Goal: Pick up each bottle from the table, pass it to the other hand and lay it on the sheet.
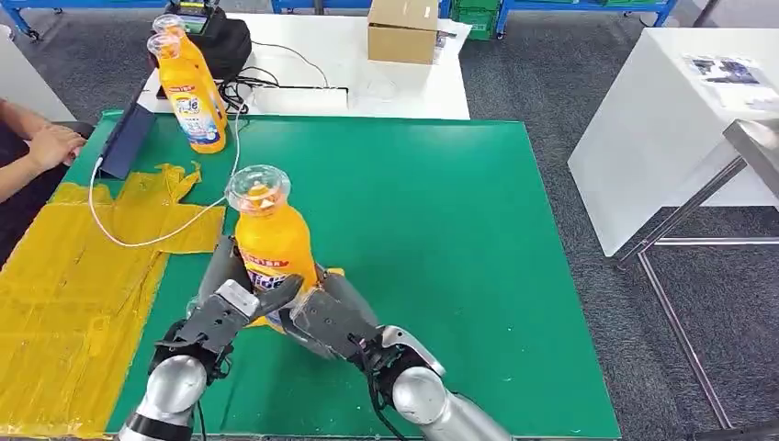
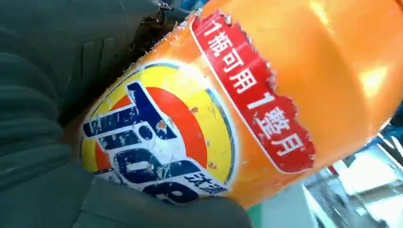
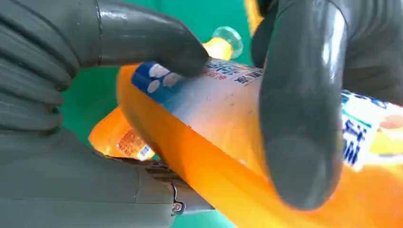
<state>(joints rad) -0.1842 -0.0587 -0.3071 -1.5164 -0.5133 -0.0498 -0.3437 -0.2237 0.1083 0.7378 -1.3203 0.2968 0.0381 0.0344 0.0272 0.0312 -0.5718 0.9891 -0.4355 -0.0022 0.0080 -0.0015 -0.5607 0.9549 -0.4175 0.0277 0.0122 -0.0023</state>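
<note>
An orange detergent bottle (image 1: 272, 241) with a clear cap stands upright above the green table (image 1: 478, 230), near its front left. Both my hands are on its lower half. My left hand (image 1: 223, 312) grips it from the left, and the bottle's label (image 2: 161, 137) lies right against that palm. My right hand (image 1: 329, 317) is open and touches it from the right, its thumb and a dark finger (image 3: 299, 118) against the bottle (image 3: 214, 156). Two more orange bottles (image 1: 190, 92) stand at the table's far left. The yellow sheet (image 1: 73, 276) covers the left side.
A person's hand (image 1: 50, 147) rests at the left edge, by the sheet. A white cable (image 1: 156, 241) runs across the sheet's far part. A dark tablet (image 1: 126, 140), a black bag (image 1: 220, 41) and a cardboard box (image 1: 402, 32) lie farther back. A white table (image 1: 680, 119) stands to the right.
</note>
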